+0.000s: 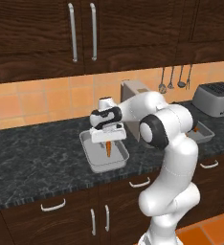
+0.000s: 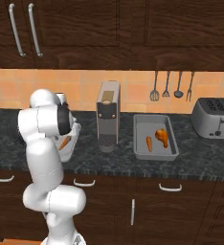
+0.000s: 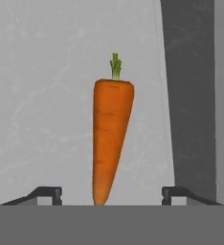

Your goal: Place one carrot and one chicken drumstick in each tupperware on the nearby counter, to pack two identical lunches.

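Black counter (image 1: 32, 158) carries a grey tub (image 1: 115, 164) with a carrot (image 3: 110, 139) inside. Pincer (image 3: 113, 194) hangs above it, tips apart, carrot between them.

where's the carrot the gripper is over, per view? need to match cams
Left base view: carrot left of centre, in the near tupperware, under the gripper.
Right base view: carrot at left, partly hidden by the arm.
Hand view: carrot centre, upright in frame, on the tupperware floor.
Shared landmark: coffee machine just right of that tupperware.
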Controlling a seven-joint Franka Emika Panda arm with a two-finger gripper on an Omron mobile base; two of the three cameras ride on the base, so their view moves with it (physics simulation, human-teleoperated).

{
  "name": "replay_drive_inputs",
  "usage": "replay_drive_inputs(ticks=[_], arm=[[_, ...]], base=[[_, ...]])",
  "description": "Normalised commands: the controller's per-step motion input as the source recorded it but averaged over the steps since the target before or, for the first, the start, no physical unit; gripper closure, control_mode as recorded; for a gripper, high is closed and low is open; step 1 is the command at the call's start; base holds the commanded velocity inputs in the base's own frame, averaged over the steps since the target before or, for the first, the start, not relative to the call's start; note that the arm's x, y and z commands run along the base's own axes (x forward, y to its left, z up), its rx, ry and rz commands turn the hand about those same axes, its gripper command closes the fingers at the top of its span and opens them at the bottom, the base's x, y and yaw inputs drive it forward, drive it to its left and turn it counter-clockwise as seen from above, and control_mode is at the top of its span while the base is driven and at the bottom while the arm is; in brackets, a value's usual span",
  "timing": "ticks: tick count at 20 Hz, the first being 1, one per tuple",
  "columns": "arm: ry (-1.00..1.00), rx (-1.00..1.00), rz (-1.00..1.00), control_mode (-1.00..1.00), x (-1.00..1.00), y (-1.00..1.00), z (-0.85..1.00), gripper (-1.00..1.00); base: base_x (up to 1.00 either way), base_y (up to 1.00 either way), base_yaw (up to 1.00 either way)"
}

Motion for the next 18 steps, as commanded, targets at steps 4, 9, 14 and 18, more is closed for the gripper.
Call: replay_drive_inputs(ticks=[4, 9, 14, 18], arm=[[-0.25, 0.0, 0.0, -1.0, -1.0, -0.37, 0.32, -1.0], [-0.19, 0.0, 0.04, -1.0, -1.0, -0.44, 0.41, -1.0], [0.02, 0.0, 0.19, -1.0, -1.0, -0.6, 1.0, -1.0], [-0.02, 0.01, 0.25, -1.0, -1.0, -0.62, 0.76, -1.0]], base=[[0.0, 0.0, 0.0], [0.0, 0.0, 0.0], [0.0, 0.0, 0.0], [0.0, 0.0, 0.0]])
